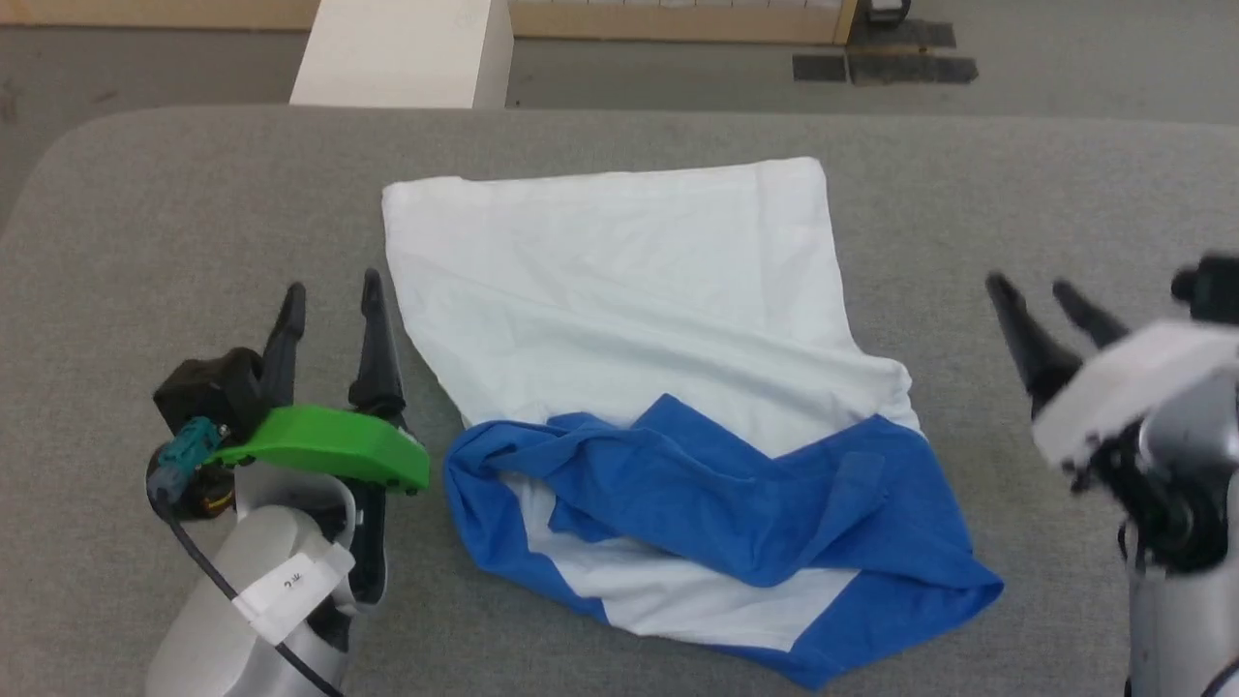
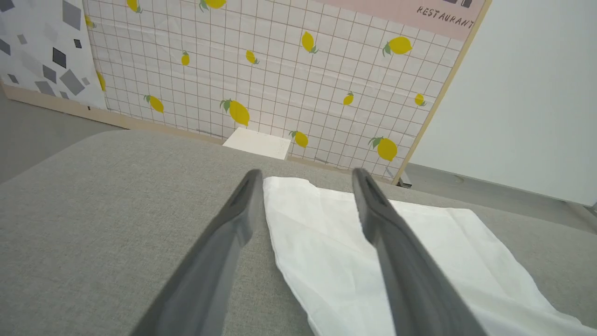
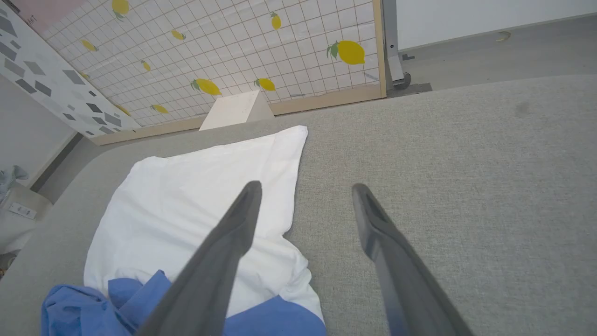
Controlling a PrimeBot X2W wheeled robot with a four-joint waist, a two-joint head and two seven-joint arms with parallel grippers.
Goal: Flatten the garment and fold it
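Garment (image 1: 629, 290) lies near the middle of the grey padded table (image 1: 194, 194), its white body spread fairly flat toward the far edge with a few shallow creases, its blue parts bunched and folded over one another along the near side, where a white strip shows between two blue bands; in the left wrist view the garment (image 2: 326, 261) shows as a plain white sheet with one far corner close to the fingertips, and in the right wrist view the garment (image 3: 196, 205) shows white at the far end and crumpled blue at the near end; the left gripper (image 1: 333, 284) sits just beside the cloth's left edge, fingers pointing toward the far side, jaws spread wide with nothing between them; seen from its own wrist the left gripper (image 2: 306, 171) frames the white corner, though whether either finger touches cloth cannot be told; a green cover (image 1: 329, 450) sits behind the left fingers; the right gripper (image 1: 1031, 284) stands off to the right, apart from the garment, over bare table, jaws likewise wide apart and holding nothing; the right gripper (image 3: 306, 185) points past the cloth's right edge; beyond the table stand a white box (image 1: 407, 48) and a lemon-patterned panel (image 2: 280, 70)
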